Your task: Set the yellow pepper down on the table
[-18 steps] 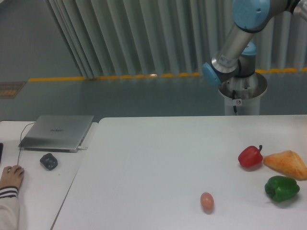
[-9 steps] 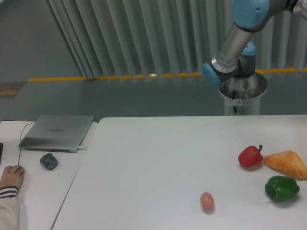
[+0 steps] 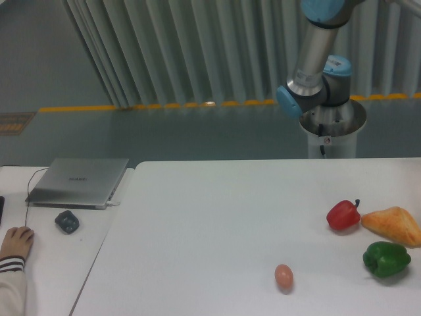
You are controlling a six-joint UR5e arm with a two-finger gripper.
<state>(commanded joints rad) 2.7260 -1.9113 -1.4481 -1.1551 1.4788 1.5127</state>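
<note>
The yellow pepper is not in view. The white table [image 3: 217, 217] holds a red pepper [image 3: 343, 214], an orange-tan bread wedge [image 3: 393, 225], a green pepper [image 3: 386, 259] and an egg [image 3: 283, 276], all toward the right. Only the arm's lower links [image 3: 314, 59] and its base [image 3: 331, 125] show, behind the table's far right edge. The gripper is out of the frame, past the right edge.
A narrower white desk [image 3: 46, 263] lies across the seam at left, with a grey laptop [image 3: 79, 182], a dark mouse [image 3: 66, 221] and a person's hand [image 3: 14, 243] on it.
The arm's upper link has swung to stand more upright and its elbow joint has risen toward the top edge. The objects on the table have not moved.
</note>
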